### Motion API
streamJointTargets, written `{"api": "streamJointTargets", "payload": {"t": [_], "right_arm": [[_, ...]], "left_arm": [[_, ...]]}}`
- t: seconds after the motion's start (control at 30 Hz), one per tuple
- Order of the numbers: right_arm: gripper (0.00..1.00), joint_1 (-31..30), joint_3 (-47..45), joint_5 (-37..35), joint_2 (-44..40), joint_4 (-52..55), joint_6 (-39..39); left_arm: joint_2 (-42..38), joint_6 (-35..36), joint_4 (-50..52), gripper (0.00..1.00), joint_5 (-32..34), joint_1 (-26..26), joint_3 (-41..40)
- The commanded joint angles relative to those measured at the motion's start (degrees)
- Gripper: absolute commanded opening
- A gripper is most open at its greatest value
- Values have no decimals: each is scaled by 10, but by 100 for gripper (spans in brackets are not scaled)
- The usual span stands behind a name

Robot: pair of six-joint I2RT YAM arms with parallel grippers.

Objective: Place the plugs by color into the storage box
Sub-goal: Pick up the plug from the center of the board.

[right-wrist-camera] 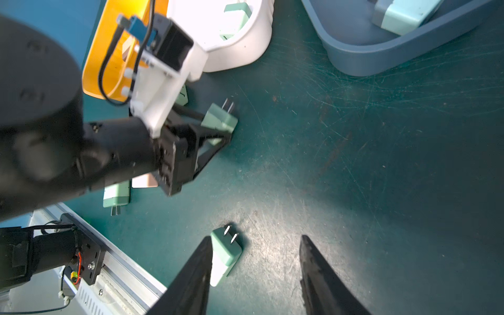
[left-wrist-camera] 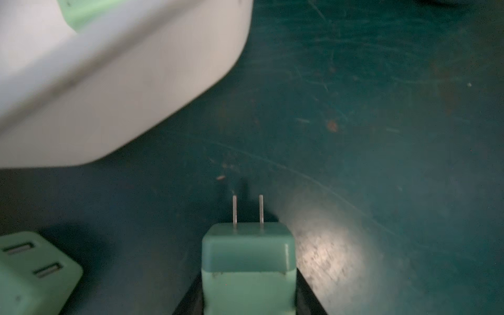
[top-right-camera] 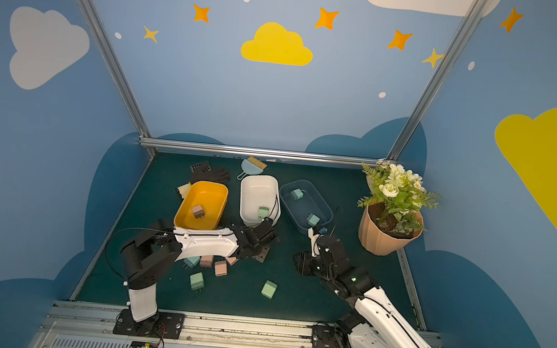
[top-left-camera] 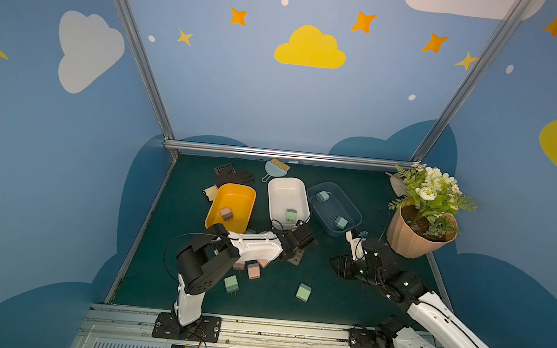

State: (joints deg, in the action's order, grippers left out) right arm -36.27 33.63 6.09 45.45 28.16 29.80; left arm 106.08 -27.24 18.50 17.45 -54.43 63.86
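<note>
Left end effector (right-wrist-camera: 218,128) is gripping mint-green plug (left-wrist-camera: 248,261), probably lifting next into white bin (left-wrist-camera: 109,95) ahead; right end effector (right-wrist-camera: 255,272) hanging open.

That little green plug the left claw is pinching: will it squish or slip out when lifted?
Probably stiff: the green plug shows no dent between the left gripper's shut jaws. Its smooth, flat sides look slippery, so it might twist. Flat faces suggest it would slide, not roll, if pushed.

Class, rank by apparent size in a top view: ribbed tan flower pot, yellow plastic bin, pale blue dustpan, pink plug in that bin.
1. ribbed tan flower pot
2. yellow plastic bin
3. pale blue dustpan
4. pink plug
</note>
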Motion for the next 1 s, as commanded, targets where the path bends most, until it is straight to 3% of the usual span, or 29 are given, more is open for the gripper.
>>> {"api": "streamJointTargets", "payload": {"t": [0.0,0.23,0.43,0.8,0.97], "right_arm": [[52,-4,14,15,12,-23,4],[51,-4,42,25,54,-53,-3],[50,-4,46,23,113,-123,-22],[50,8,183,50,269,-155,-59],[50,21,245,73,336,-143,-65]], "left_arm": [[-51,15,14,28,-16,-18,-7],[-145,34,35,24,-15,-20,-10],[-164,87,49,20,-17,30,26],[-48,127,86,20,-140,182,170],[12,153,121,22,-149,209,240]]}}
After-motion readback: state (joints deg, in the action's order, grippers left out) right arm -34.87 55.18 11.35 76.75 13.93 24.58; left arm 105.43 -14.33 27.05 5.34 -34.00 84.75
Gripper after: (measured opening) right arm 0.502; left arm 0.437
